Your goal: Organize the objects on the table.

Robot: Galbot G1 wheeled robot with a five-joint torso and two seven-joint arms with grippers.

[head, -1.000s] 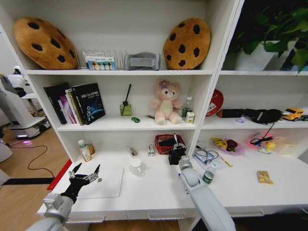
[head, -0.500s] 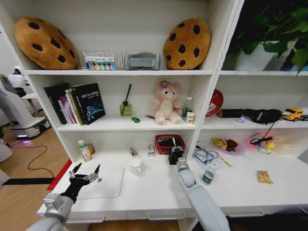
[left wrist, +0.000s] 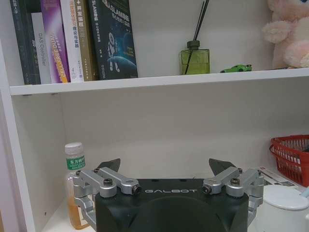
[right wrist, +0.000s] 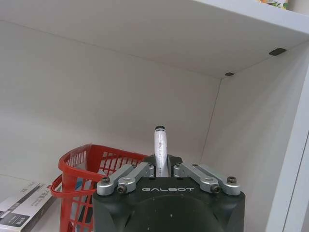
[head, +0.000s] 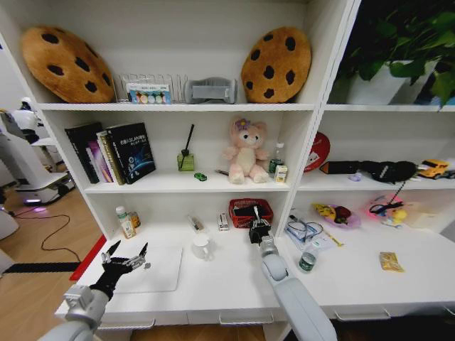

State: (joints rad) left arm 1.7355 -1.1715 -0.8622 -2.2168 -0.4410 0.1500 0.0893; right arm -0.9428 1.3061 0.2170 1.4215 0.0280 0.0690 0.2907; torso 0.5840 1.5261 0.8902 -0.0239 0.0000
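Right gripper [head: 257, 226] clamped on silver pen [right wrist: 160, 145], poised just before red basket [head: 250, 212]; drop-in step, needing alignment over rim. Left gripper [head: 125, 254] spread, idle.

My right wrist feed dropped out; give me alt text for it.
The right tool is shut on a silver pen that stands upright, close to a red mesh basket on the white desk under a shelf.

Right gripper [head: 257, 229] is extended forward with fingers closed; left gripper [head: 126, 256] hovers, fingers spread.
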